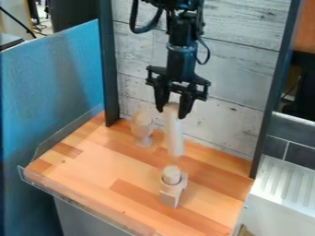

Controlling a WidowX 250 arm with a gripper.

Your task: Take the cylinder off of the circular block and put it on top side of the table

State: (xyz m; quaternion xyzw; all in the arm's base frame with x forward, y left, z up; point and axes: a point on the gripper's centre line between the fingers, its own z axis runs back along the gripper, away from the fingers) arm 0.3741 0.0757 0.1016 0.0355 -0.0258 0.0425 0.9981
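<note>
Pale and long, the cylinder (175, 138) is hanging nearly upright from the hand (173, 109), which is pinching only its upper end. I am judging that its free lower end could be swinging, and so knocking the goblet (142, 126) or the circular block (169, 196) with its short peg (172, 175). Being slender, it could also be toppling on the desk (98, 159) if released at a tilt. The arm (181, 60) is pointing straight down, before the plank wall (246, 69).

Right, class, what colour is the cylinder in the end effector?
The cylinder is pale beige; it shows best in the camera view.
</note>
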